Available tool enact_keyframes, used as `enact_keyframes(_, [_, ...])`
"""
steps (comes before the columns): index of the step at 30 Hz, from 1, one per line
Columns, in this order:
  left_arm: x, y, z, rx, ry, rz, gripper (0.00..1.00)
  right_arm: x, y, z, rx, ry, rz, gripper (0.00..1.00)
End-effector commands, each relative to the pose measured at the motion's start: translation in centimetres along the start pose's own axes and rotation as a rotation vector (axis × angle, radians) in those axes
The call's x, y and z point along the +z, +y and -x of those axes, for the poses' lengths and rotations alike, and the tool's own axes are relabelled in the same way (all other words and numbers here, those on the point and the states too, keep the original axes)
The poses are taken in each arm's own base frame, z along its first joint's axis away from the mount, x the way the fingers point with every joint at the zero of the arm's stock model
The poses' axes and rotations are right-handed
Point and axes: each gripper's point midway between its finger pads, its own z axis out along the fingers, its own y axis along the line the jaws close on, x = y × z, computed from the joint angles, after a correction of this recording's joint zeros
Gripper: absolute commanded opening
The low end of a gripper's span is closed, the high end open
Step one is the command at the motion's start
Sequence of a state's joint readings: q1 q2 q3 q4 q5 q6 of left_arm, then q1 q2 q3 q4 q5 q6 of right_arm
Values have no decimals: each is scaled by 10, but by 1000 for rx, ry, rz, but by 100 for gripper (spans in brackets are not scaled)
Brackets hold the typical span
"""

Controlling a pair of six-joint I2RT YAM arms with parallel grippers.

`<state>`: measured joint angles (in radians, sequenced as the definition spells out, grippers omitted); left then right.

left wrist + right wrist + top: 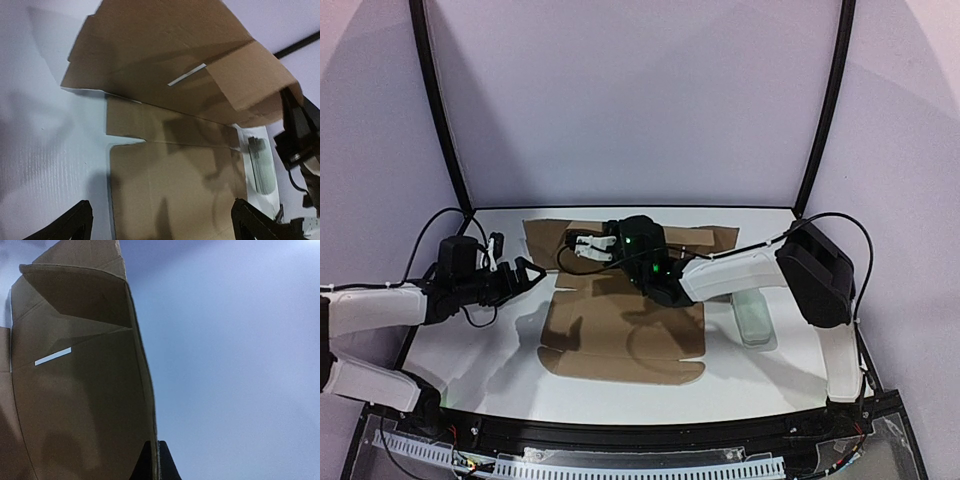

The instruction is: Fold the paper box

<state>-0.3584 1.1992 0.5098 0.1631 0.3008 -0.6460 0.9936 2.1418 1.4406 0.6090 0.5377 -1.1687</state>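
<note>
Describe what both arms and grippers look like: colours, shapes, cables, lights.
The left arm and right arm have white link shells and black joints. The left gripper is all black with tapered, pointed fingers. The right gripper carries white parts near its tip, and small green lights glow on its black wrist. A bulky black housing sits at the right elbow. Thin black cables loop off each arm.

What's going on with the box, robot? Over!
Left gripper open, hovering near the box's left edge. Right gripper shut on a raised flap of the paper box. Small grey-green object lies beside the box, not blocking.
</note>
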Motion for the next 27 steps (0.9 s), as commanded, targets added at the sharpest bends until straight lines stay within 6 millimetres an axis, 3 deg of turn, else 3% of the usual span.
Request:
enact_keyframes(1, [10,4,22,-27,-116,15,99,4,9,-12,31,35,64,0])
enact_keyframes(8, [44,9,26,28,-89,2,99,7,-23,-13,69,19,107,0])
enact_keyframes(10, [53,8,28,45,-86,-6,99,5,-46,-10,93,-4,102,0])
enact_keyframes(13, [61,6,31,67,-82,-16,99,-4,-64,-2,109,-44,113,0])
enact_keyframes(21, [86,0,41,119,-51,-39,99,-18,-78,2,130,-69,139,0])
enact_keyframes(27, [99,-4,36,119,-6,-81,97,-21,-90,3,147,-68,119,0])
